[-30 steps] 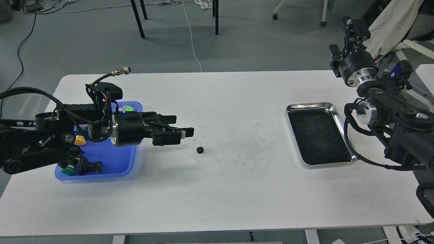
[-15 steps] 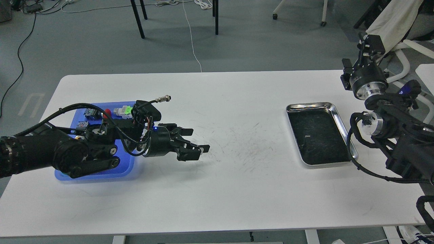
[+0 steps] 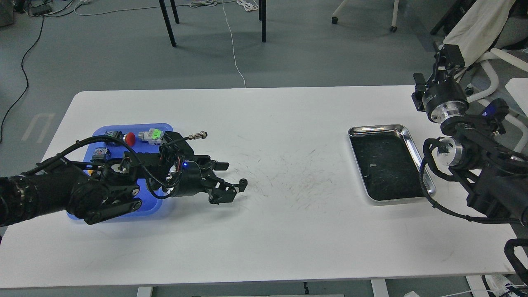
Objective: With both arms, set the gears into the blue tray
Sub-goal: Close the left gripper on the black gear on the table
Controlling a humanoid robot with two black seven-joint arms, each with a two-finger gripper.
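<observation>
One gear [image 3: 244, 181], a tiny black toothed wheel, lies on the white table just right of the blue tray [image 3: 123, 126]. My left gripper [image 3: 233, 180] reaches out low over the table from the tray side. Its fingers look spread, and one fingertip sits right against the gear. I cannot tell whether the gear is between the fingers. My left arm covers much of the blue tray. My right gripper [image 3: 447, 51] is raised off the table's far right corner, dark and pointing away, so its fingers cannot be told apart.
A push-button switch with a red cap [image 3: 130, 138] lies in the blue tray's far end. A shiny steel tray [image 3: 377, 127] with black lining sits at the right, nothing in it. Chair legs and cables are on the floor beyond.
My left arm has come down beside the blue tray, so its gripper now sits at the gear. My right gripper has drawn back to the right.
</observation>
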